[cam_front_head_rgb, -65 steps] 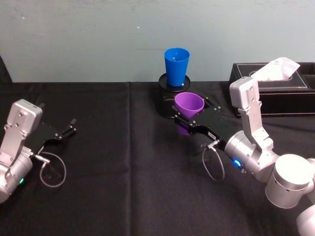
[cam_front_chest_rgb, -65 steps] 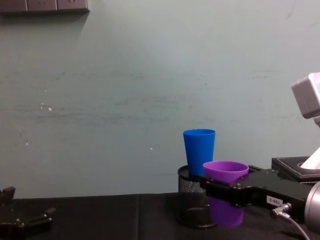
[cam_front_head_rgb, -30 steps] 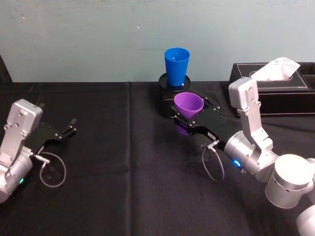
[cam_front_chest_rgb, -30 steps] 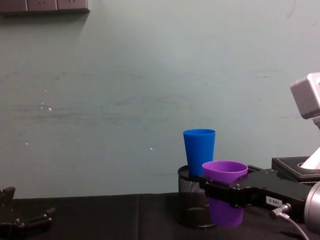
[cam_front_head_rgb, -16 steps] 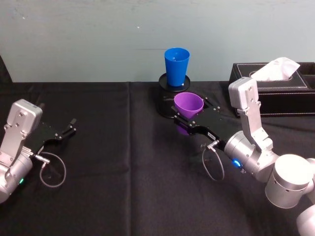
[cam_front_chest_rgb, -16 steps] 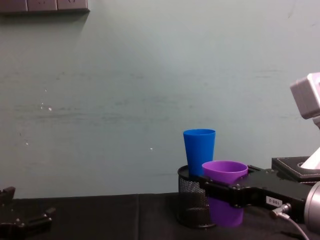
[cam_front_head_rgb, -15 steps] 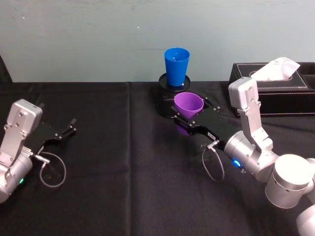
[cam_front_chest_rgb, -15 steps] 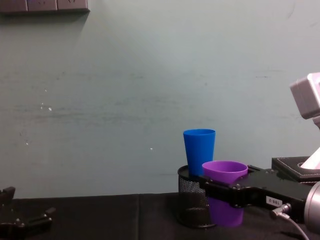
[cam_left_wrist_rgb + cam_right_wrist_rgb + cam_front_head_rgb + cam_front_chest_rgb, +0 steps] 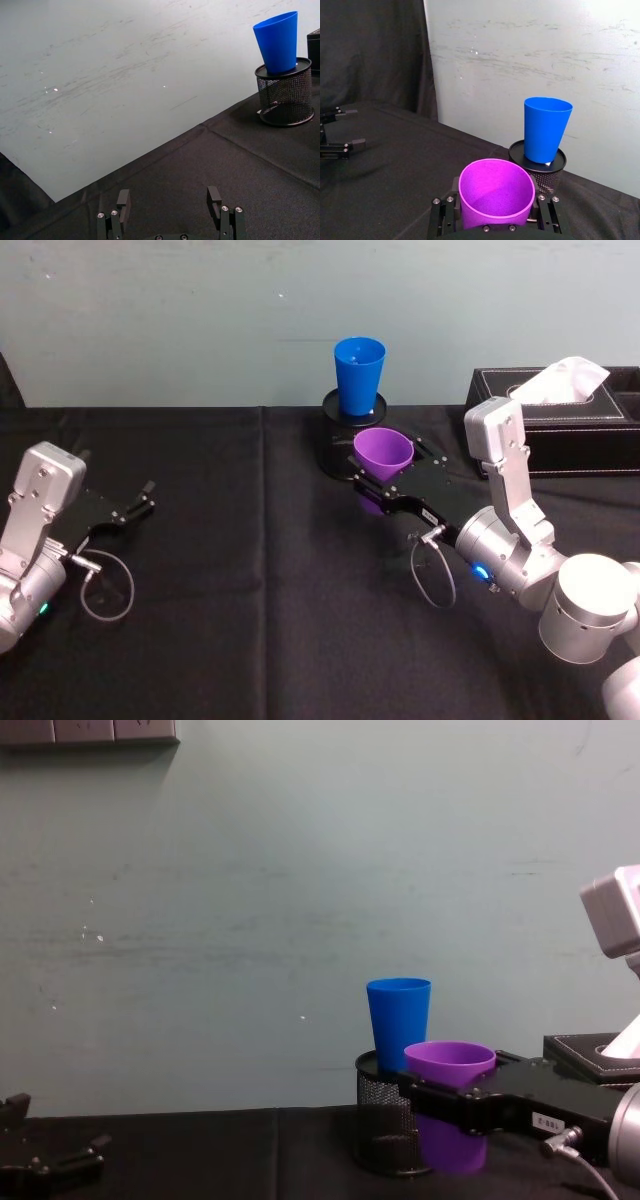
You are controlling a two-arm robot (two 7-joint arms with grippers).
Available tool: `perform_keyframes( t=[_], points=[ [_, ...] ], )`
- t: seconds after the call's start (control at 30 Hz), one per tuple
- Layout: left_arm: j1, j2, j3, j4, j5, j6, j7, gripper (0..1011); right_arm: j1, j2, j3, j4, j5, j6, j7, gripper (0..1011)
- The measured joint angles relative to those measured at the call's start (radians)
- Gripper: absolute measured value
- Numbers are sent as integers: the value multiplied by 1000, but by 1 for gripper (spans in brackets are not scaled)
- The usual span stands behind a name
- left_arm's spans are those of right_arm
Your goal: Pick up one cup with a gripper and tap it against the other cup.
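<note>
My right gripper (image 9: 382, 483) (image 9: 496, 210) is shut on the purple cup (image 9: 383, 453) (image 9: 496, 193) (image 9: 450, 1105), holding it upright just in front of the black mesh pen holder (image 9: 340, 445) (image 9: 385, 1125). The blue cup (image 9: 359, 375) (image 9: 545, 129) (image 9: 398, 1023) (image 9: 278, 41) stands upright on top of that holder, behind and above the purple one; the two cups are apart. My left gripper (image 9: 140, 504) (image 9: 170, 212) rests open at the table's left side, far from both cups.
A black tissue box (image 9: 570, 420) with a white tissue sticking out stands at the back right, behind my right arm. A black cloth (image 9: 260, 590) covers the table and a pale green wall lies close behind it.
The purple cup has stayed still in the right gripper since 2.2 s ago. Nothing has moved.
</note>
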Motion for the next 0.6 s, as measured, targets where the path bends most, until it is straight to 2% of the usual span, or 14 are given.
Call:
perform_keyframes(
  t=[0.6],
  points=[
    [0,0,0,0,0,0,0,1000,0,0,0,0,0,0,0,749]
  ],
)
